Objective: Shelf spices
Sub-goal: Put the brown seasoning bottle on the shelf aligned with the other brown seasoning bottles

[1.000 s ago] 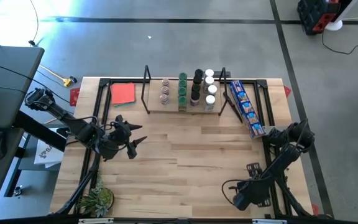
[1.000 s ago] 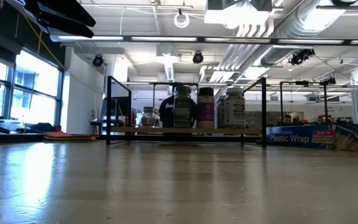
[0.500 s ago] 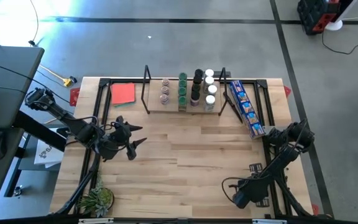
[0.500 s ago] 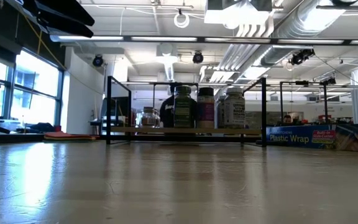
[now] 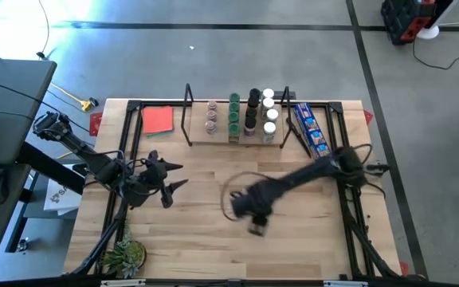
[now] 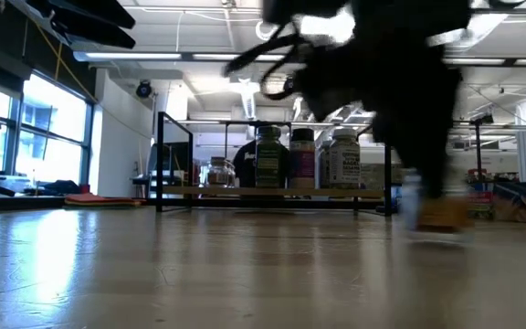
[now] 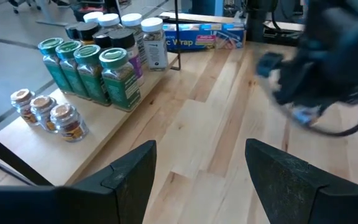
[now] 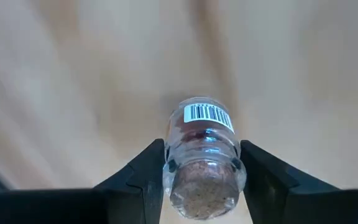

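Note:
The shelf [image 5: 236, 135] stands at the table's far middle, and several spice jars [image 5: 249, 112] stand on it in rows; they show again in the left wrist view [image 7: 86, 68]. My right gripper [image 5: 255, 217] hangs over the table's middle, pointing down, shut on a small clear jar [image 8: 202, 155] with a cork stopper and a barcode label. It is blurred in the low view [image 6: 436, 206]. My left gripper [image 7: 197, 180] waits open over the table's left part [image 5: 170, 179], facing the shelf. My right gripper pinches the clear jar between its two fingers [image 8: 146, 177], one on each side of the neck [image 8: 174, 167] just under the cork stopper. The fingers come from above, pointing down. The jar hangs below them, stopper up. Blur hides whether its base touches the table.
A red card [image 5: 158, 119] lies left of the shelf, and a long blue packet [image 5: 313, 137] lies right of it. A small plant [image 5: 126, 257] sits at the near left corner. Black frame rails [image 5: 126, 143] run along the table's sides. Bare wood lies before the shelf.
My right arm has swung fast from the table's near right corner out toward its middle, stretching out low over the wood and blurring. My left arm has kept still.

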Controlling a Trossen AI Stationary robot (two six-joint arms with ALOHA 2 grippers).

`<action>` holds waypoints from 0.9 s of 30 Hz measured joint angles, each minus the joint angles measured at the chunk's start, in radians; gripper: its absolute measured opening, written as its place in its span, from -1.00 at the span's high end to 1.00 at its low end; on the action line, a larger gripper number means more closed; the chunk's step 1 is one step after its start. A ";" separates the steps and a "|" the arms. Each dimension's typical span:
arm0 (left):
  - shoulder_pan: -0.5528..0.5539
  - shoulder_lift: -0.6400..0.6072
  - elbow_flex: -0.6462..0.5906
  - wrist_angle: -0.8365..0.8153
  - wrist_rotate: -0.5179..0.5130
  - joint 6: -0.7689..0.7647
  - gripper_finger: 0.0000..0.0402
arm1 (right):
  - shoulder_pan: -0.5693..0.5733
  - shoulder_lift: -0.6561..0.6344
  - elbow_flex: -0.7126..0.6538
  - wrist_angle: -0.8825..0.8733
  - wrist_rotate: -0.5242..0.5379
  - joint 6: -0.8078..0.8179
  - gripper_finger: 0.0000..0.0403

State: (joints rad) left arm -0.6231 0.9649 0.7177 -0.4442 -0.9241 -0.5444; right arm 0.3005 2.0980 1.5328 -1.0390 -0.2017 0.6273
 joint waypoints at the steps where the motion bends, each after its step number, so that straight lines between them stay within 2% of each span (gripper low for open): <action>1: 0.000 0.000 0.000 0.000 0.000 0.005 -0.21 | -0.028 0.031 0.042 -0.003 0.015 -0.024 0.23; 6: 0.000 0.000 0.000 0.001 0.003 0.002 -0.21 | -0.123 0.155 0.280 0.015 0.149 -0.106 0.22; 9: -0.001 0.000 0.000 0.001 0.005 0.005 -0.21 | -0.153 0.212 0.405 0.027 0.244 -0.138 -0.03; 12: -0.001 0.000 0.000 0.000 0.006 0.005 -0.21 | -0.174 0.240 0.497 0.014 0.276 -0.181 -0.33; 15: -0.010 0.000 0.000 -0.003 0.022 0.003 -0.21 | -0.176 0.231 0.562 -0.017 0.321 -0.185 -0.49; 19: -0.038 0.002 -0.003 0.000 0.056 -0.029 -0.21 | -0.106 0.226 0.601 -0.198 0.490 -0.209 -0.53; 22: -0.071 0.023 -0.048 0.026 0.060 -0.085 -0.21 | -0.016 0.213 0.604 -0.366 0.616 -0.160 -0.54; 24: -0.087 0.052 -0.102 0.086 0.064 -0.123 -0.21 | 0.041 0.213 0.600 -0.470 0.628 -0.073 -0.54; 27: -0.085 0.113 -0.189 0.227 0.081 -0.146 -0.21 | 0.131 0.214 0.562 -0.532 0.643 0.112 -0.54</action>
State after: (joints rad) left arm -0.7077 1.0775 0.5283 -0.2174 -0.8429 -0.6902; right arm 0.4313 2.3121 2.0945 -1.5705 0.4418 0.7393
